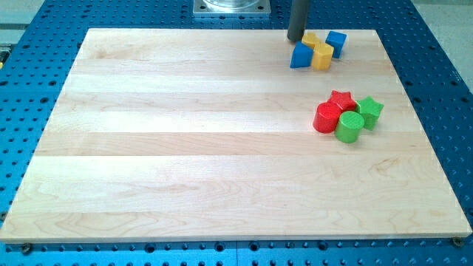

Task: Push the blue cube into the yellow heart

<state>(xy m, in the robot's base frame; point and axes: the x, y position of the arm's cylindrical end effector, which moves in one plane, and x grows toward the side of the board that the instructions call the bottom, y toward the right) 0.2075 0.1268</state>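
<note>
Your tip point(295, 40) is a bare rod, holding nothing. Just right of it sit a blue wedge-like block point(300, 56), two yellow blocks, probably the yellow heart point(310, 39) behind, then the blue cube point(336, 42); pushing rightward could scatter the cluster

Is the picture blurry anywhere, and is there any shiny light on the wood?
In the camera view the wooden board looks evenly lit, with no strong glare; the red cylinder and green cylinder look sharp; my tip shows only faint shadow beside the blue block.
</note>
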